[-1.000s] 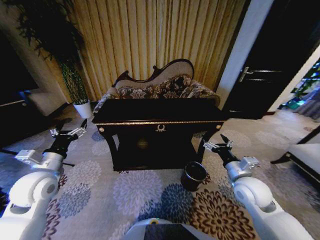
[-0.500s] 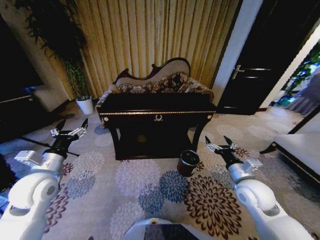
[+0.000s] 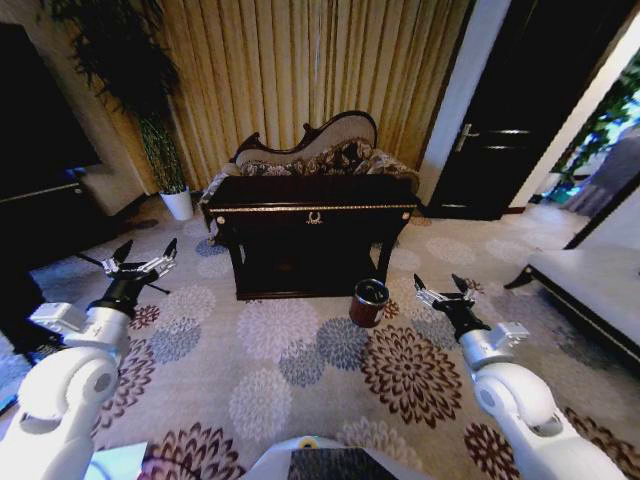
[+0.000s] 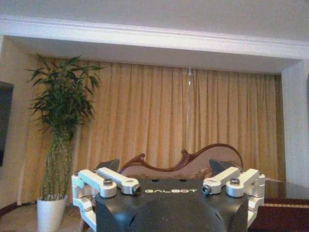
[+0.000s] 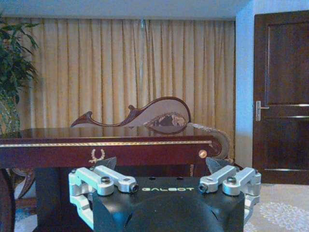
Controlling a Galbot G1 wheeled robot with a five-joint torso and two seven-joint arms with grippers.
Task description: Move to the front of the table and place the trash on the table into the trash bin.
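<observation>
The dark table (image 3: 315,190) with gold trim stands ahead on the carpet, well beyond both arms. Its top is seen at a low angle, and the trash is out of view. The round reddish-brown trash bin (image 3: 369,302) sits on the floor by the table's front right leg. My left gripper (image 3: 146,250) is held open and empty over the carpet, left of the table. Open and empty too, my right gripper (image 3: 438,288) hovers just right of the bin. The right wrist view looks past open fingers (image 5: 161,164) at the table front (image 5: 106,140).
A floral sofa (image 3: 315,155) stands behind the table, against the curtains. A plant in a white pot (image 3: 180,203) is at the back left. Dark furniture (image 3: 40,230) lines the left side. A dark door (image 3: 500,130) and a pale seat (image 3: 590,290) are on the right. Patterned carpet lies between me and the table.
The whole head view has shifted: table and bin now look smaller and farther off, so the camera has moved back. Both arms keep their pose, grippers still open.
</observation>
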